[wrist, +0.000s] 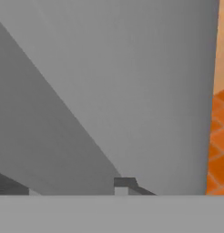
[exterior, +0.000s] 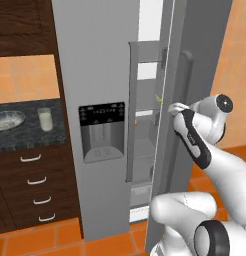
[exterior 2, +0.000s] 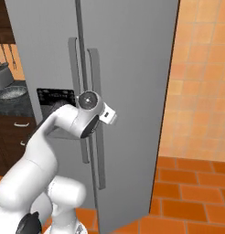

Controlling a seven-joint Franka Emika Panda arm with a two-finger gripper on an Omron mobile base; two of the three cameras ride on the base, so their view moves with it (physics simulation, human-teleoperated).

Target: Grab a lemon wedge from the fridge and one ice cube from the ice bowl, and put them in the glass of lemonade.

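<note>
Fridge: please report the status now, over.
Gripper state unclear at right fridge door edge. Door partly open, lemon wedge visible inside. Door edge between arm and wedge.

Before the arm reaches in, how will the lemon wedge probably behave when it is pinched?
The lemon wedge looks tiny against the fridge shelves, so it is probably very light and easily knocked aside. Its tapered wedge shape may let it slip out of a squeeze. How firm it is cannot be told.

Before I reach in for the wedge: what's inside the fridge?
Through the gap in the fridge I see pale shelves, a small yellow-green bit, probably the lemon wedge, and something orange lower down. The doors hide the rest.
</note>
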